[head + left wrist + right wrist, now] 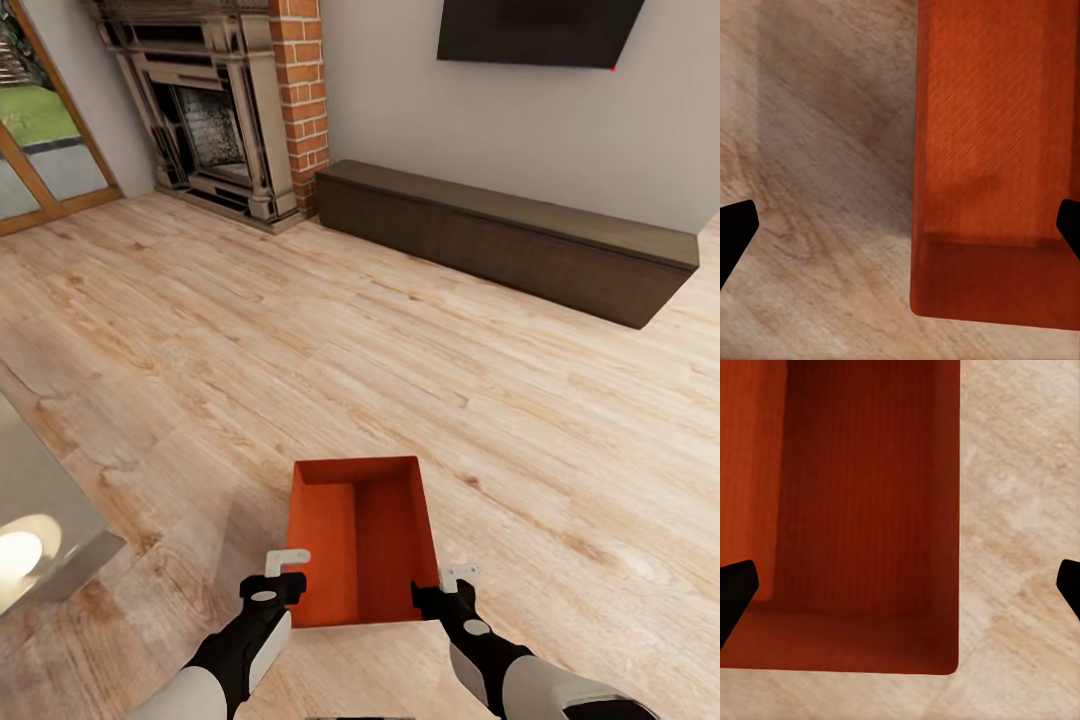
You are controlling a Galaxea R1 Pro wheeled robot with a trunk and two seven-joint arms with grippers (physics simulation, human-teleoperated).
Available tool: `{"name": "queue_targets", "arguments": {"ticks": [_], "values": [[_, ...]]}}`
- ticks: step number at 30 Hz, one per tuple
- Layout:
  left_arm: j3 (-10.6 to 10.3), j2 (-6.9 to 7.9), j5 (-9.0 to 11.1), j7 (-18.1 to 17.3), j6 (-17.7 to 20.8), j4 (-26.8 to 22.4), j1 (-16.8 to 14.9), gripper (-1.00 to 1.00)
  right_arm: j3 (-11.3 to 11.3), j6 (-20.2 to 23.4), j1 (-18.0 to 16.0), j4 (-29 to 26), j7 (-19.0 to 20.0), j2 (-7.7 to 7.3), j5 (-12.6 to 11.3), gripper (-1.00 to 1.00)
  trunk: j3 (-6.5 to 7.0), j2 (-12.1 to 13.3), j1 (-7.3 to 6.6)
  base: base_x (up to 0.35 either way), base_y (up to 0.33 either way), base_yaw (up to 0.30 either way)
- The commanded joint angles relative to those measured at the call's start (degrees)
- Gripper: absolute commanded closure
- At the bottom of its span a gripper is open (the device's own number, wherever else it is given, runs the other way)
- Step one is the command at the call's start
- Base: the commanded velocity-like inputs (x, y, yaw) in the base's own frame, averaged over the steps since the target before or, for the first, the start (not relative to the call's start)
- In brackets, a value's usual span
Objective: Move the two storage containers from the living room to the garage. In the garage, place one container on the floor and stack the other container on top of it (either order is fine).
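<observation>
Container: one storage container, open-topped, above the wood floor.
Left hand: spread wide astride its left wall.
Right hand: spread wide astride its right wall.

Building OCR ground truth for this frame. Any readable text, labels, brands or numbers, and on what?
None readable in any view.
Container: plain red-orange walls, no label.
TV: black screen, no visible brand; a tiny red spot at its lower corner, not text.
Left gripper and right gripper: no markings.

Storage container on plank floor between both tools; fireplace far ahead-left, bench ahead-right.
</observation>
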Motion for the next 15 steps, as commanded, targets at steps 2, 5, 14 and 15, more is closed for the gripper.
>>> {"name": "queue_targets", "arguments": {"ticks": [2, 5, 14, 15], "values": [[-0.49, 0.06, 0.54, 0.48, 0.28, -0.16, -0.02, -1.00, 0.24, -0.14, -0.04, 0.06, -0.39, -0.01, 0.22, -1.00, -0.40, -0.83, 0.44, 0.000, 0.000, 0.000], [-0.49, 0.06, 0.54, 0.48, 0.28, -0.18, -0.02, -1.00, 0.22, -0.15, -0.04, 0.06, -0.41, -0.02, 0.20, -1.00, -0.94, -2.04, 1.10, 0.000, 0.000, 0.000], [-0.49, 0.06, 0.54, 0.51, 0.28, -0.27, -0.02, -1.00, 0.21, -0.09, -0.04, 0.06, -0.41, -0.03, 0.12, -1.00, -2.55, -5.64, 3.07, 0.000, 0.000, 0.000], [-0.49, 0.06, 0.54, 0.52, 0.28, -0.28, -0.02, -1.00, 0.21, -0.11, -0.04, 0.06, -0.40, -0.03, 0.14, -1.00, -2.73, -6.05, 3.29, 0.000, 0.000, 0.000]]}}
